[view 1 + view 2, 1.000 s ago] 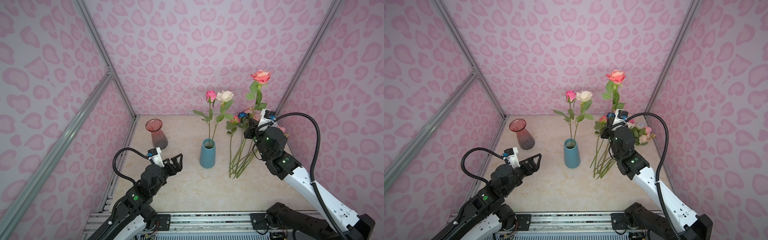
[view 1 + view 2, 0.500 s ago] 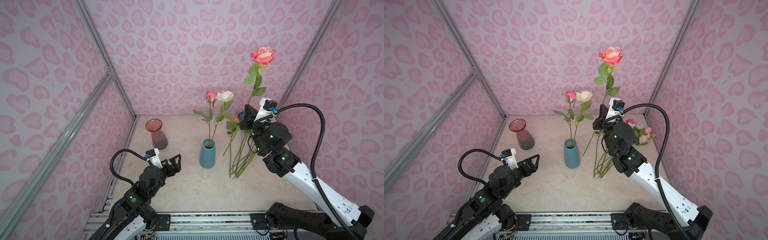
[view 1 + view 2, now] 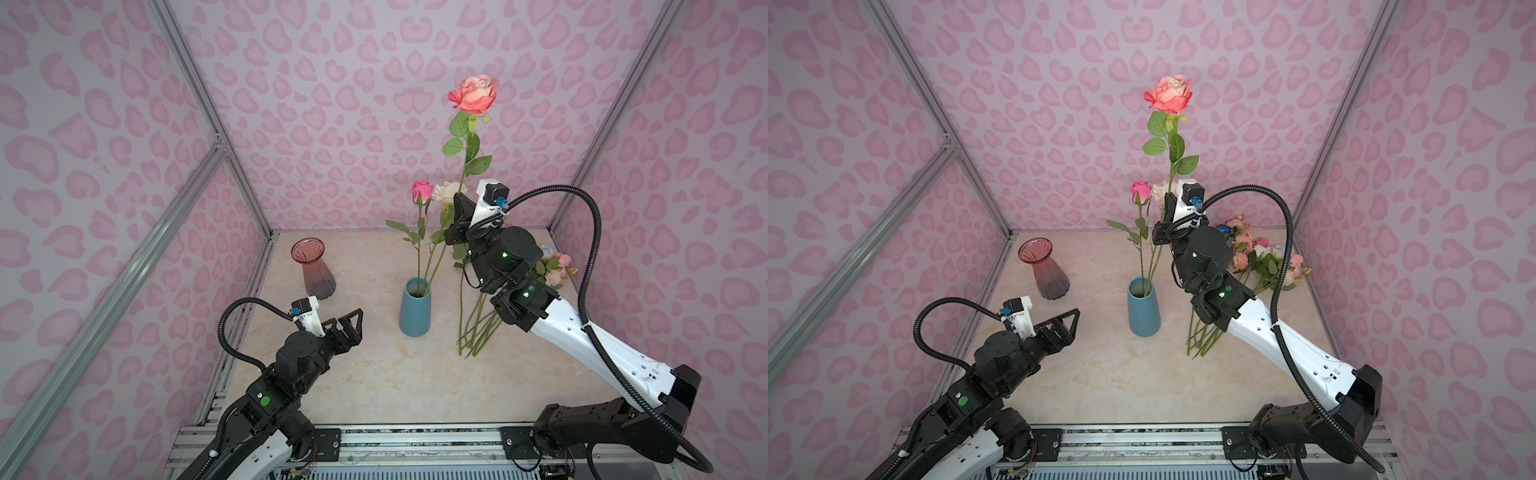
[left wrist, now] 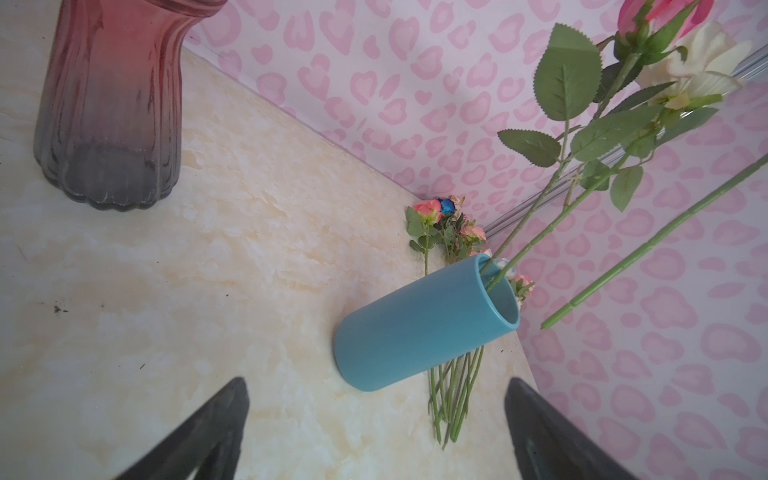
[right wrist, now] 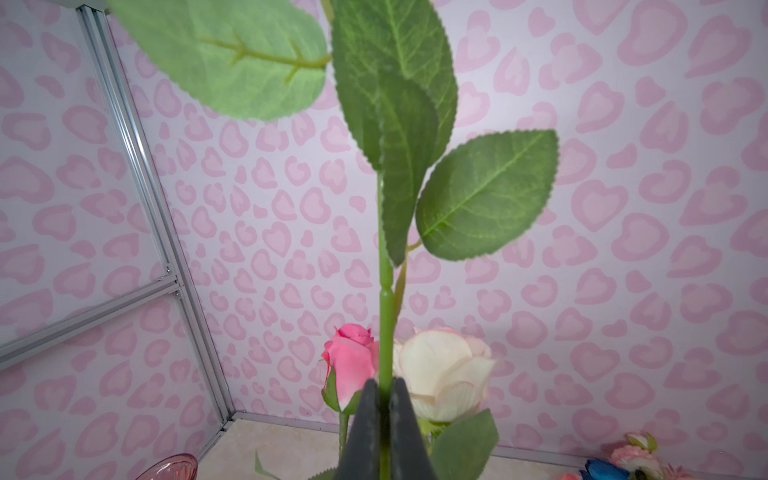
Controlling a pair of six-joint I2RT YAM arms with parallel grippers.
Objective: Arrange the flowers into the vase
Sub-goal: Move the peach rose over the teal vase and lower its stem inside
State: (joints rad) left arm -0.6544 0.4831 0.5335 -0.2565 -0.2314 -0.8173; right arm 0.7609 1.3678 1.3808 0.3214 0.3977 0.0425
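Observation:
A blue vase [image 3: 414, 307] [image 3: 1144, 307] [image 4: 424, 324] stands mid-table with a pink rose [image 3: 422, 191] and a cream rose [image 3: 444, 192] in it. My right gripper [image 3: 459, 203] [image 3: 1169, 203] [image 5: 385, 386] is high above the table, just right of those blooms, shut on the stem [image 5: 385, 324] of a tall coral rose [image 3: 475, 93] [image 3: 1169, 94]. In the left wrist view the stem's cut end [image 4: 544, 326] hangs outside the vase mouth. More flowers [image 3: 552, 270] [image 3: 1258, 253] lie in a pile at the right. My left gripper [image 3: 353, 320] [image 3: 1073, 316] [image 4: 376, 386] is open and empty, low, left of the vase.
An empty red glass vase [image 3: 313, 270] [image 3: 1044, 270] [image 4: 108, 104] stands at the back left near the wall. The pile's stems [image 3: 478, 328] fan out on the table just right of the blue vase. Pink patterned walls close in three sides.
My right gripper has risen and swung left with the coral rose, from over the pile to beside the blooms in the blue vase. The left arm has barely moved.

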